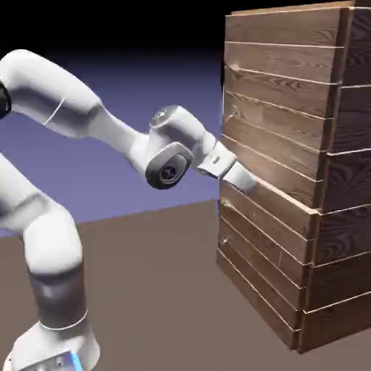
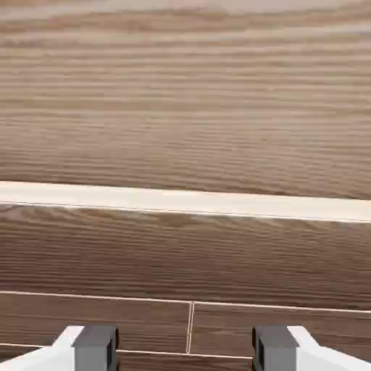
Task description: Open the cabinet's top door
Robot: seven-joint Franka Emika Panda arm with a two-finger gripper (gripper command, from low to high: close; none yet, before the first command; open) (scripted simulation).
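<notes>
The cabinet [image 1: 290, 174] stands at the right side of the table [image 1: 159, 290], a tall box of dark brown horizontal planks with pale seams, rising above the arm [image 1: 87, 116]. Its door [image 1: 279, 109] takes up the upper front, several planks deep, its lower edge marked by a pale ledge over the shorter lower panel [image 1: 261, 261]. No handle can be made out in either view. The gripper [image 1: 243, 176] is level with that lower edge, right at the front face; contact cannot be confirmed. In the hand view, wood grain [image 2: 185, 101] fills the frame, crossed by a pale band [image 2: 185, 199], with thin seams below. The two grey fingertips [image 2: 94, 348] show at the bottom edge, well apart, nothing between them: jaws open. Nothing else stands on the table near the cabinet.
</notes>
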